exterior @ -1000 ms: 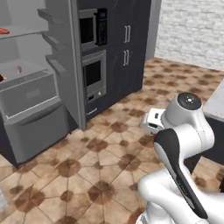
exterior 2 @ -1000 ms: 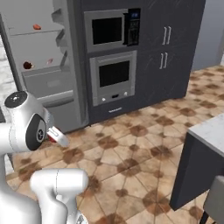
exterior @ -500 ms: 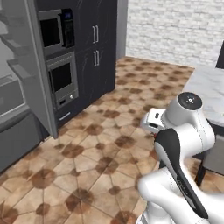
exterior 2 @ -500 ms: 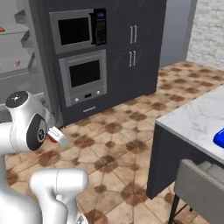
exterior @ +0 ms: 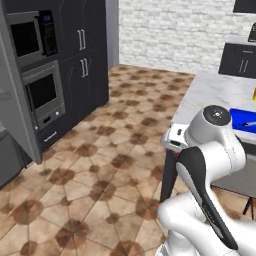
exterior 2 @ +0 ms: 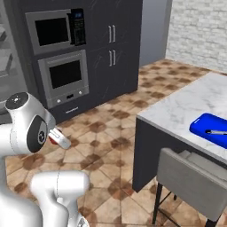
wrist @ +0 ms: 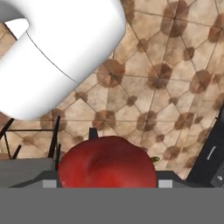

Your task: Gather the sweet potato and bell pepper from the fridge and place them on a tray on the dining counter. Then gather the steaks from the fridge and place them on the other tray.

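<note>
Holding small rounded glossy red bell pepper [wrist: 107, 161], lower centre of hand view, clamped between pincer [wrist: 107, 177] tips; probably light, firm, slick-skinned; grip best across widest middle.

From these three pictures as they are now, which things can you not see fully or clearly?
- Gripper, hand view: the bell pepper it holds covers the fingertips.
- Blue tray, right base view: cut off by the right edge; the small object on it is too small to identify.
- Fridge, left base view: cut off by the left edge, interior hidden.
- Dining counter: far end out of frame.
</note>
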